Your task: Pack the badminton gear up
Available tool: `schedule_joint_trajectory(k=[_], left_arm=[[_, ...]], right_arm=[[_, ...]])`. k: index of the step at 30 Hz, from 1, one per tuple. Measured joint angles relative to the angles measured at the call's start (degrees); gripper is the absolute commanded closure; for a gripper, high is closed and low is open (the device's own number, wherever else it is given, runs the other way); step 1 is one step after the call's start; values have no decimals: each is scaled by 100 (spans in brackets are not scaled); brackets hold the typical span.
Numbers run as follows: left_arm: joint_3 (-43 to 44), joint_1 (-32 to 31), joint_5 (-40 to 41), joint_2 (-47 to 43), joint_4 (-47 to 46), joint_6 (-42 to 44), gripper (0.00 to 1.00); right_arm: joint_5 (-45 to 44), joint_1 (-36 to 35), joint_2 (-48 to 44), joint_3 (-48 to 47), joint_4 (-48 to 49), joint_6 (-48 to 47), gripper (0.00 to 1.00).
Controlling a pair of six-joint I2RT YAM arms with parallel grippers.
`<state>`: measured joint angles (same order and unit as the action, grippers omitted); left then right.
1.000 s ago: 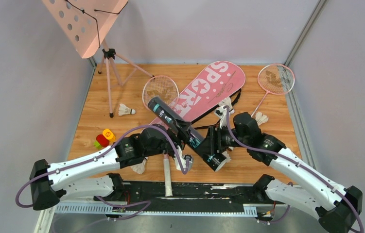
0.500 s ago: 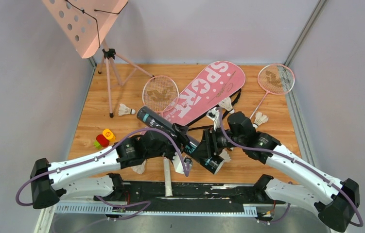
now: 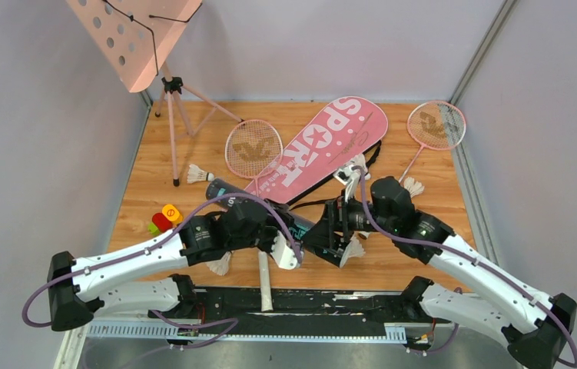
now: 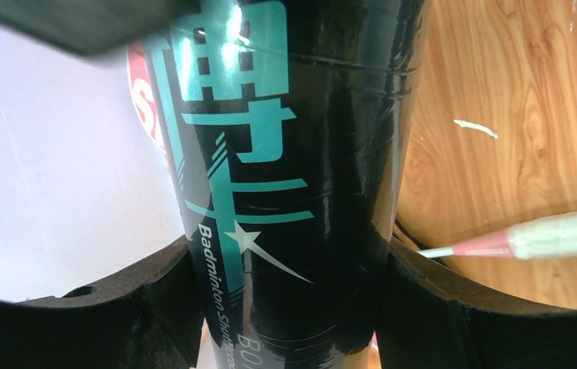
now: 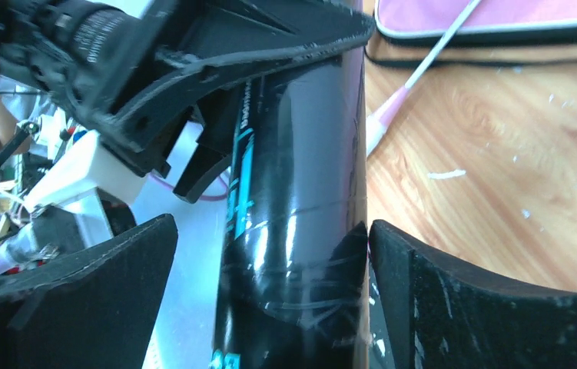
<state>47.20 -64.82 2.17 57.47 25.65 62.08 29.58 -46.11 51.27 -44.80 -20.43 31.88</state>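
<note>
from above, the black shuttlecock tube (image 3: 231, 194) lies low and slanted over the wooden table (image 3: 154, 161). its far end points left toward a loose shuttlecock (image 3: 200, 174) and its near end shows just past the right gripper's fingers; whether it rests on the wood we cannot tell. we judge that both arms crowd this one spot because the tube is being handed from one to the other: the left gripper (image 3: 285, 229) sits at its middle, the right gripper (image 3: 329, 231) at its near end. the pink racket bag (image 3: 323, 142) lettered "sport" lies just beyond, one racket (image 3: 254, 147) beside it and another (image 3: 437, 124) well apart at the far right, so none of the gear looks packed yet. in the left wrist view the tube (image 4: 285, 192) fills the gap between the fingers (image 4: 131, 315), both pressing its sides, so we read the left gripper (image 4: 289, 323) as clamped on the tube, likely to carry it alone. a racket handle (image 4: 554, 234) lies on the wood off to one side, apart from it. in the right wrist view the tube (image 5: 300, 231) runs up between the fingers of the right gripper (image 5: 270, 261). it sits hard against one finger (image 5: 485, 307) but with clear space to the other (image 5: 77, 307), so those jaws stand wide and grip nothing.
</note>
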Motion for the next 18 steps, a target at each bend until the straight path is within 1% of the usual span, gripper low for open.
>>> schedule_joint_trajectory(k=[4,8,10,14,15,18], left_arm=[[24,0,212,-186,214,-728,58],[24,0,435,-535,476,-1506,57],[24,0,490,-778,695,-1978,57],[11,0,619,-1102,1019,-2662,58],[-20,0,688,-1176,1060,-2833,58],[-153,0,870,-1366,1145,-3167,58]], right_arm=[[-437,0,-494,-35,146,118,0],[-949,0,-1117,-37,205,280,6],[-1231,0,-1486,-4,249,389,14],[-1578,0,-2002,153,367,516,41],[-1631,0,-2057,197,402,542,45],[-1631,0,-2037,321,481,586,55]])
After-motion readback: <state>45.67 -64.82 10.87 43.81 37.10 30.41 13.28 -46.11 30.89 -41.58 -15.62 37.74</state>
